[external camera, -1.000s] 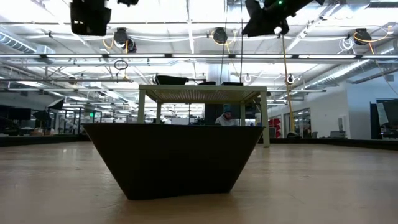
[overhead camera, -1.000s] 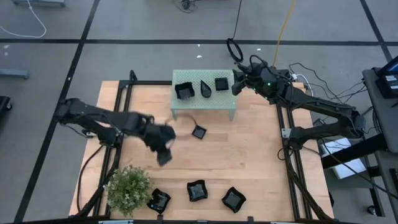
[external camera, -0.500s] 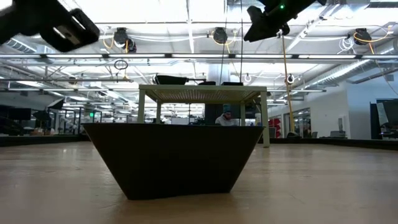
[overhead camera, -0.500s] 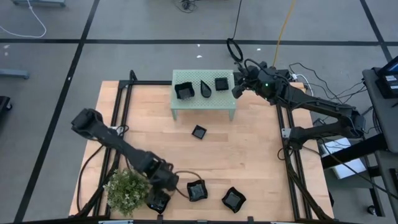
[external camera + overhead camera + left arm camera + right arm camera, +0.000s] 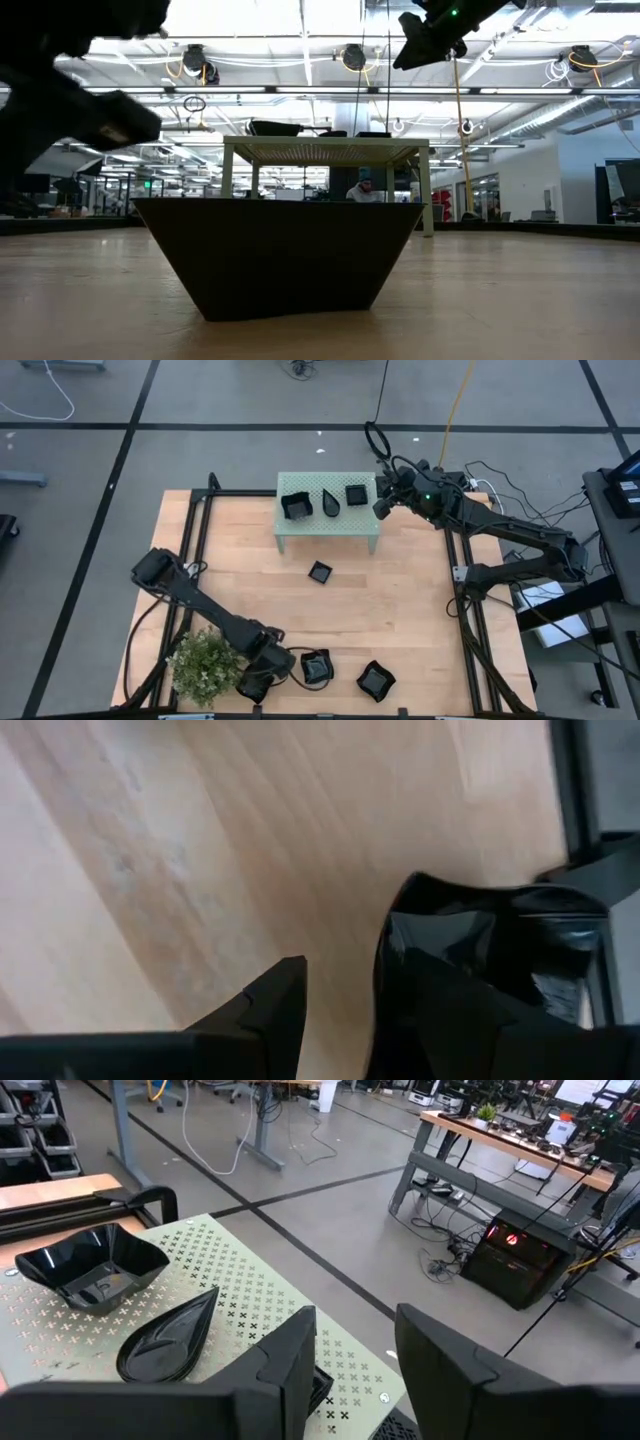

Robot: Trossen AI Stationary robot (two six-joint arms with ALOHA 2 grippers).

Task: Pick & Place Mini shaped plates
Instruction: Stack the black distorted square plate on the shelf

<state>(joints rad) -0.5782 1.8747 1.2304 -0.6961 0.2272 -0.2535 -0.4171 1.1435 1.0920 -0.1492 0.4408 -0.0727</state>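
Several glossy black mini plates show in the high view. Three sit on the mint-green stand (image 5: 322, 528): a wavy one (image 5: 296, 506), a teardrop (image 5: 331, 504) and a small square (image 5: 356, 494). A small square (image 5: 320, 572) lies mid-table. Three wavy ones (image 5: 255, 684) (image 5: 316, 667) (image 5: 375, 680) rest along the near edge. My left gripper (image 5: 268, 660) is open and low between the first two of these. In the left wrist view, a wavy plate (image 5: 500, 945) lies right beside one finger of that gripper (image 5: 340, 1010). My right gripper (image 5: 384, 502) hovers open over the stand's right end. My left gripper is open, with one finger (image 5: 440, 1020) close against the rim (image 5: 395, 920) of a wavy plate that rests flat on the table. I cannot tell whether that finger touches the rim. The other finger (image 5: 270, 1010) stands over bare wood.
The green bushy plant (image 5: 207, 663) stands at the near left corner, close beside my left arm. A black frame (image 5: 195, 530) runs along the table's sides. In the low view, a big dark dish (image 5: 275, 255) fills the foreground and the stand (image 5: 325, 150) rises behind it.
My left arm has swung from mid-table toward the near edge and come down low beside the plant, among the near plates. My right gripper has kept its place over the stand. No plate has visibly moved.
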